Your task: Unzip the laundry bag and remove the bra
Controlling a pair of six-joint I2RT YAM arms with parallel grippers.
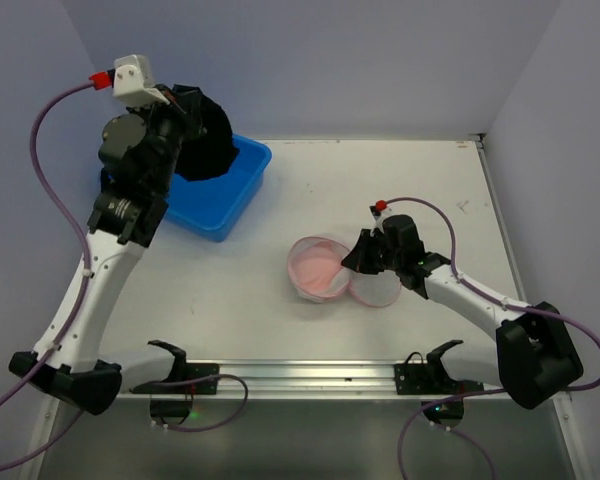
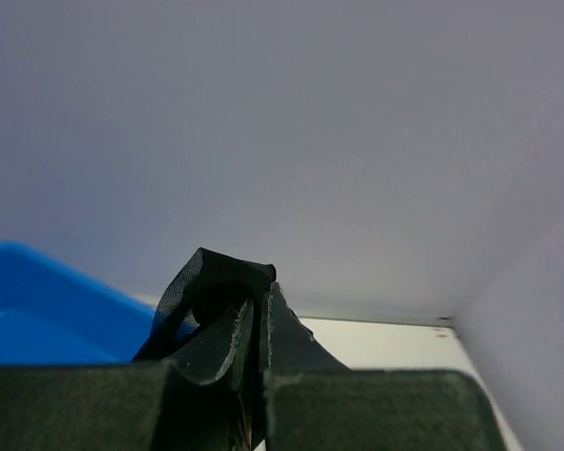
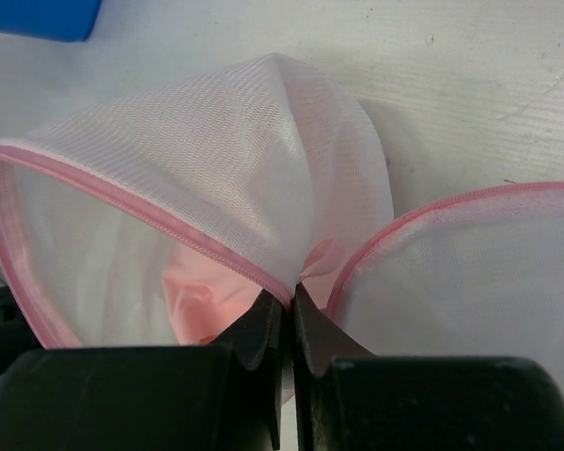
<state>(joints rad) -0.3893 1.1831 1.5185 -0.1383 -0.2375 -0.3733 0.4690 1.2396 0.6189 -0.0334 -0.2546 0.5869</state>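
Observation:
The laundry bag (image 1: 375, 291) lies open on the table, its two pink-rimmed mesh domes side by side. The pale pink bra (image 1: 316, 270) sits inside the left dome. My right gripper (image 1: 353, 263) is shut on the bag where the two rims meet. In the right wrist view the fingertips (image 3: 273, 324) pinch the pink zip rim of the laundry bag (image 3: 216, 160), with the bra (image 3: 199, 299) showing through the mesh. My left gripper (image 1: 188, 103) is raised high at the far left, shut on a black mesh cloth (image 1: 208, 140); the cloth also shows in the left wrist view (image 2: 211, 277).
A blue tub (image 1: 242, 196) stands at the far left of the table under the hanging black cloth, and its rim shows in the left wrist view (image 2: 38, 282). Grey walls close in the far and right sides. A metal rail (image 1: 310, 375) runs along the near edge.

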